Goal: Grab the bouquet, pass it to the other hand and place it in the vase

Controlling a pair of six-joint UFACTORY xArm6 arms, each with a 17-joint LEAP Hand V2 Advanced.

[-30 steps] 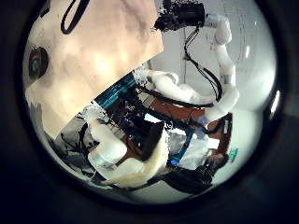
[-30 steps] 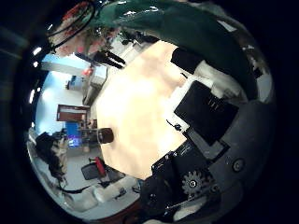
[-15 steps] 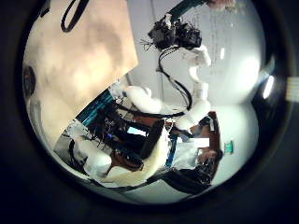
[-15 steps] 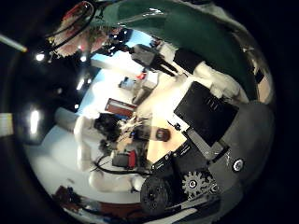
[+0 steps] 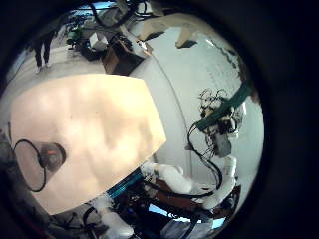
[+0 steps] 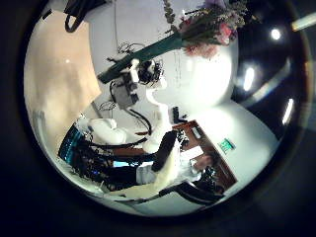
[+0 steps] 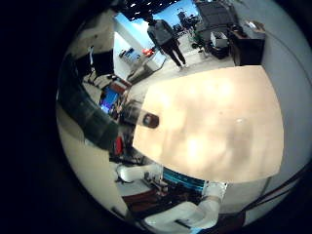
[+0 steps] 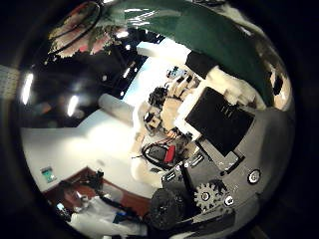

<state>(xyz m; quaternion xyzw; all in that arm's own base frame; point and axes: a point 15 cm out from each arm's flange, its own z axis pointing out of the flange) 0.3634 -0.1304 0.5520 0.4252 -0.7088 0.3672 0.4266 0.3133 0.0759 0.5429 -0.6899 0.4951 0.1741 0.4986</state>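
Note:
The bouquet's wrapped stem (image 8: 179, 30) runs close across my right palm in the right thumb side palm view, with its flowers (image 8: 95, 38) at the end. My right hand's fingers (image 8: 224, 119) curl beside the stem. The left thumb side palm view shows my right hand (image 6: 133, 84) up in the air, shut on the bouquet (image 6: 202, 25). The left little finger side palm view shows the same hand (image 5: 221, 119) beyond the table's edge. The vase (image 5: 45, 156) stands on the table (image 5: 100, 129). It also shows in the right little finger side palm view (image 7: 146, 119). My left hand's finger (image 6: 160, 170) lies relaxed and holds nothing.
The wooden table (image 7: 214, 117) lies below my right hand, with the vase near one edge. Desks and equipment (image 6: 109, 158) stand beyond the table.
Both thumb side views have swung away from the table top. The left one now faces my raised right hand and the flowers. The right hand still holds the bouquet.

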